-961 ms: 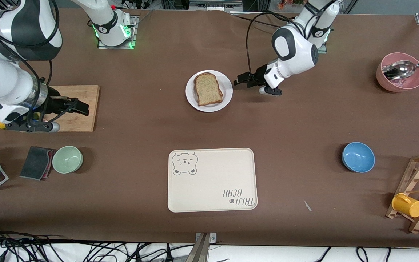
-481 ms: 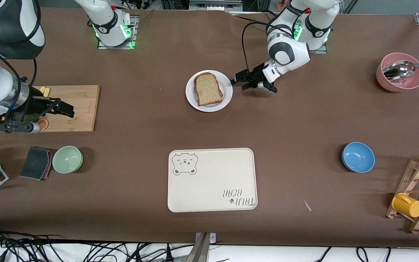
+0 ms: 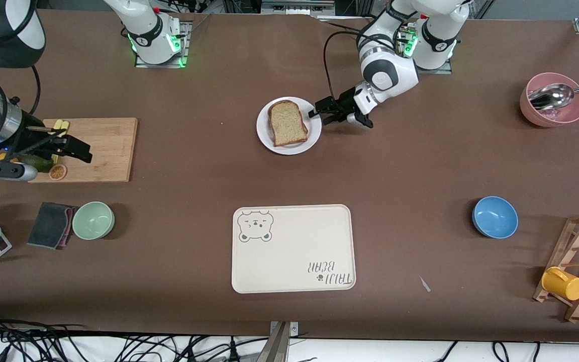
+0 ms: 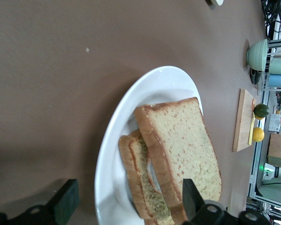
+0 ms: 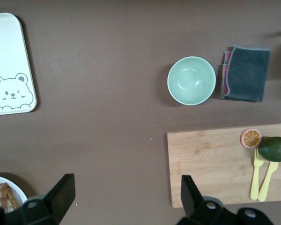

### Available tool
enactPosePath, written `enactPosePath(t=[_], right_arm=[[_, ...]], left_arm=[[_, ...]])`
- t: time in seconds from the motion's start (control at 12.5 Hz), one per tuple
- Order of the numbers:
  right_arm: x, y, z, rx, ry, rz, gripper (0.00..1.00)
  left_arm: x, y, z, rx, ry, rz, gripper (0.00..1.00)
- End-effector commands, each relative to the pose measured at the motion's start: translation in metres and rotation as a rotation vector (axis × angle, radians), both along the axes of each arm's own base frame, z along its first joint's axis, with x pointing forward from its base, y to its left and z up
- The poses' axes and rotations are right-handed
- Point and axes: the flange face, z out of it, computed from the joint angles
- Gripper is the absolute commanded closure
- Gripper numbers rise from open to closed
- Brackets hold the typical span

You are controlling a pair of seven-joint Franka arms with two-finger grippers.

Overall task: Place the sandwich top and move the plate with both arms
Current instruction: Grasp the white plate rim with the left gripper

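The sandwich top (image 3: pixel 287 123), a tan speckled slice with a brown crust, lies on a lower slice on the white plate (image 3: pixel 313 131) in the middle of the table. In the left wrist view the top slice (image 4: pixel 182 150) rests tilted on the lower slice (image 4: pixel 136 176), on the plate (image 4: pixel 112 154). My left gripper (image 3: pixel 318 113) is open at the plate's rim, toward the left arm's end; its jaws (image 4: pixel 129 204) straddle the rim and the slices' edge. My right gripper (image 3: pixel 76 148) is open and empty over the wooden cutting board (image 3: pixel 108 146).
A cream bear tray (image 3: pixel 293 248) lies nearer the camera than the plate. A green bowl (image 3: pixel 93 219), a grey cloth (image 3: pixel 51 224), a blue bowl (image 3: pixel 494 216), a pink bowl with a spoon (image 3: pixel 553 99) and a rack with a yellow cup (image 3: pixel 564 282) are around. The board holds a yellow fork (image 5: pixel 256 174) and fruit.
My left gripper has moved in to the plate's rim. My right arm has drawn back toward its end of the table, uncovering the fruit on the board.
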Motion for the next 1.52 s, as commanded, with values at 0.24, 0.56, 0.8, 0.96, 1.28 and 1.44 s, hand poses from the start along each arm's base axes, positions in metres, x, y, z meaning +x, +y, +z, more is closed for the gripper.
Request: enactPosePath(t=[0.24, 0.56, 0.8, 0.96, 1.28, 1.44], right_arm=[[-0.028, -0.007, 0.004, -0.067, -0.018, -0.031, 0.00], [-0.023, -0.009, 0.001, -0.069, -0.017, -0.055, 0.00], [-0.019, -0.008, -0.007, -0.068, 0.000, -0.060, 0.00], [-0.020, -0.003, -0.005, -0.067, -0.003, -0.060, 0.00], [-0.019, -0.004, -0.001, -0.058, -0.016, -0.060, 0.00], [-0.020, -0.009, 0.003, -0.060, -0.013, -0.060, 0.00]], left_arm=[[-0.001, -0.007, -0.010, 0.002, 0.008, 0.020, 0.30], [-0.006, -0.006, -0.020, 0.010, 0.000, 0.016, 0.54], [-0.010, -0.004, -0.027, 0.018, -0.010, 0.029, 0.80], [-0.008, -0.002, -0.027, 0.019, -0.013, 0.033, 0.93], [-0.007, -0.002, -0.027, 0.019, -0.014, 0.034, 0.96], [-0.006, -0.001, -0.027, 0.018, -0.013, 0.044, 0.98]])
